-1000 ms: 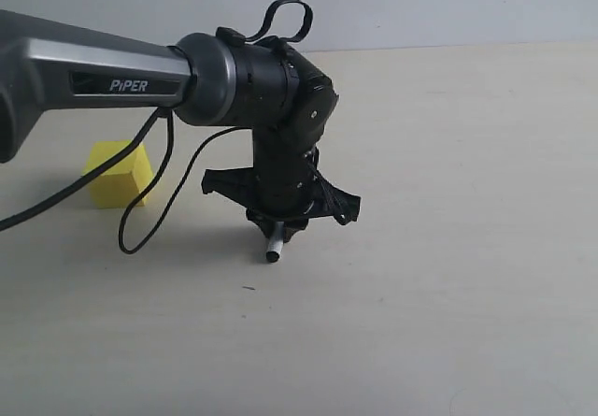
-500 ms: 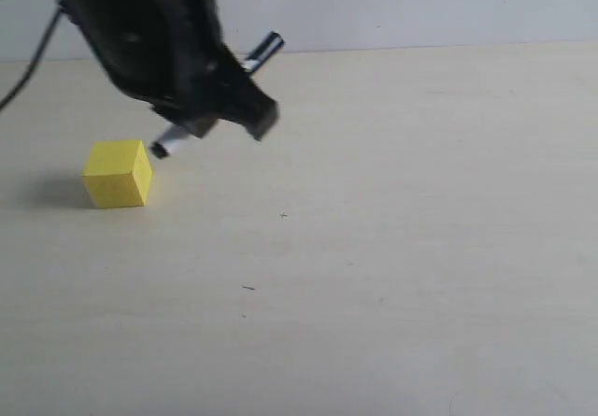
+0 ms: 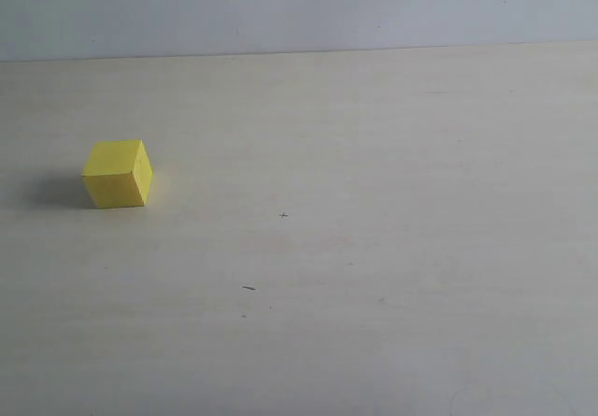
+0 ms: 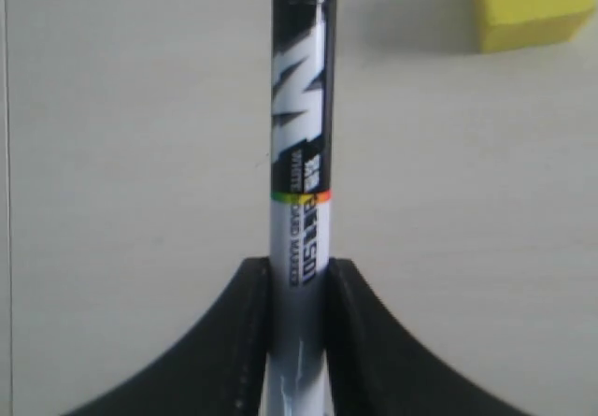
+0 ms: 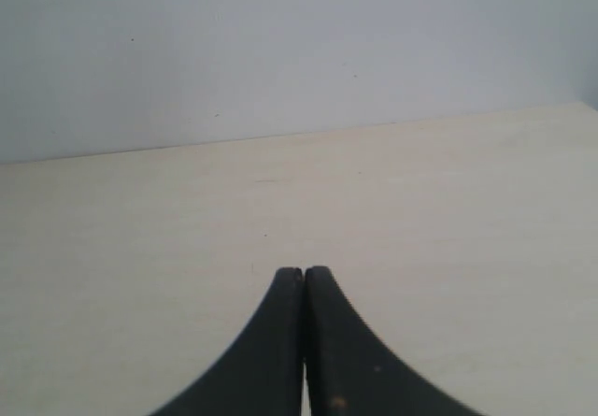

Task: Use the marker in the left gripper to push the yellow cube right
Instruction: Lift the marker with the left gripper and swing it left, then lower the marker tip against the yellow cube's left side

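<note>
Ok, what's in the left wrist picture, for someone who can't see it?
The left tool grips a black and white marker pointing away from the camera over a pale table. A yellow cube sits on the table, apart from the marker.

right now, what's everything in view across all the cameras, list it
yellow cube: one, bright yellow, on the table, left side of the exterior view, apart from the marker
marker: one, white barrel with black print, gripped in the left claw
table: one, pale beige, under everything
wall: one, light grey, behind the table
left claw: one, black, shut on the marker
right claw: one, black, shut, empty, over bare table
</note>
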